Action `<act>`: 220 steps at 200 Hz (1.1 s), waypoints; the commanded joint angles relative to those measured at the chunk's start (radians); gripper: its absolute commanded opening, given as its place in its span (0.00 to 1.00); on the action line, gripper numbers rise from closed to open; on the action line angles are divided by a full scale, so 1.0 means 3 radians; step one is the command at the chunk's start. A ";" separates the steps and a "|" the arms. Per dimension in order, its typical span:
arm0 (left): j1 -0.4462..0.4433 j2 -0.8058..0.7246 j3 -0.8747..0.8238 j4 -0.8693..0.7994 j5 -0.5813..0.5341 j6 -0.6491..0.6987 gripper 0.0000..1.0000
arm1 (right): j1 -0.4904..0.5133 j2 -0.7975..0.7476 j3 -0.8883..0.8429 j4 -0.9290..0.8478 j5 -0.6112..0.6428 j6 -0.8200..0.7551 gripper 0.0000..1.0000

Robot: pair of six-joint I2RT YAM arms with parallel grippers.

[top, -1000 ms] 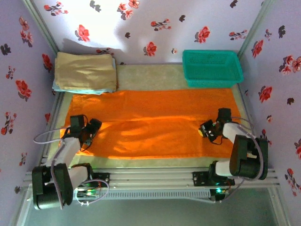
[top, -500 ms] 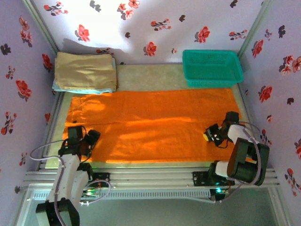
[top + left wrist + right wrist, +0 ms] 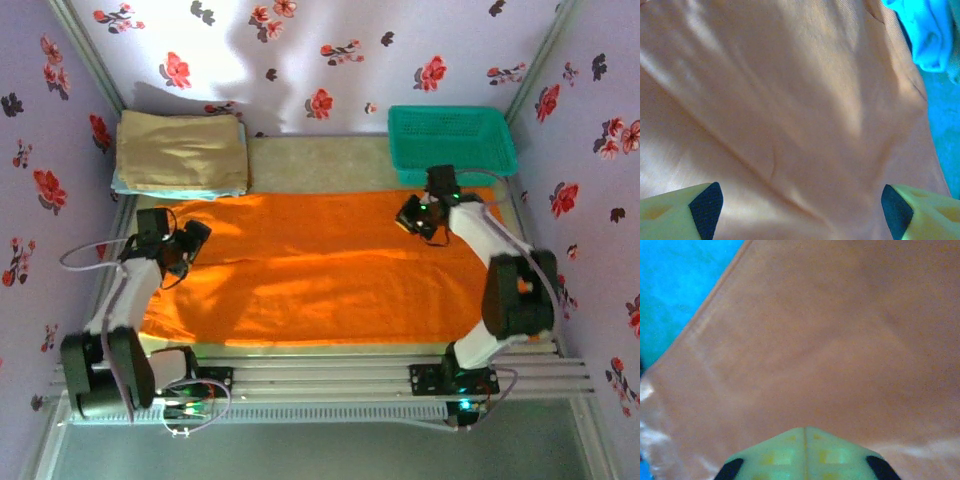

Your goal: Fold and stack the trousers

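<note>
Bright orange soft cloth trousers (image 3: 320, 280) lie spread flat across the middle of the table (image 3: 320, 160), long way running left to right, lower hem line close to the table's near edge. Change over the last second: both arms left the near part of the cloth and reached toward its far edge. Left gripper (image 3: 188, 248) now sits near the cloth's far-left corner, jaws wide apart, holding nothing. Right gripper (image 3: 408, 218) is by the far edge, inward of the far-right corner, closed, no cloth visibly pinched. Cloth itself barely shifted. Judgement: repositioning for a far-edge grasp; fold not yet begun. Tan folded cloth (image 3: 180, 150) waits at the far-left corner, teal mesh basket (image 3: 450, 112) far right.
</note>
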 commanded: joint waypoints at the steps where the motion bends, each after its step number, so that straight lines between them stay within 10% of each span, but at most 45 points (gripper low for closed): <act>1: -0.0080 0.0419 0.0030 0.0482 -0.0074 -0.0051 0.86 | 0.0165 0.0587 0.0336 0.0091 0.0236 0.0088 0.02; 100: -0.0152 0.0717 -0.0298 0.0602 -0.0104 0.0085 0.92 | -0.0342 0.0995 -0.0005 0.0441 0.0061 0.0168 0.00; 157: -0.0124 -0.0267 -0.0153 -0.0383 -0.0434 0.0140 1.00 | -0.0173 0.0610 0.0138 0.0309 -0.0111 0.0078 0.06; 220: 0.1082 -0.1270 -0.0151 -0.1796 -0.0436 0.0332 1.00 | 0.0206 -0.0281 -0.0246 0.0239 -0.0307 -0.0125 0.16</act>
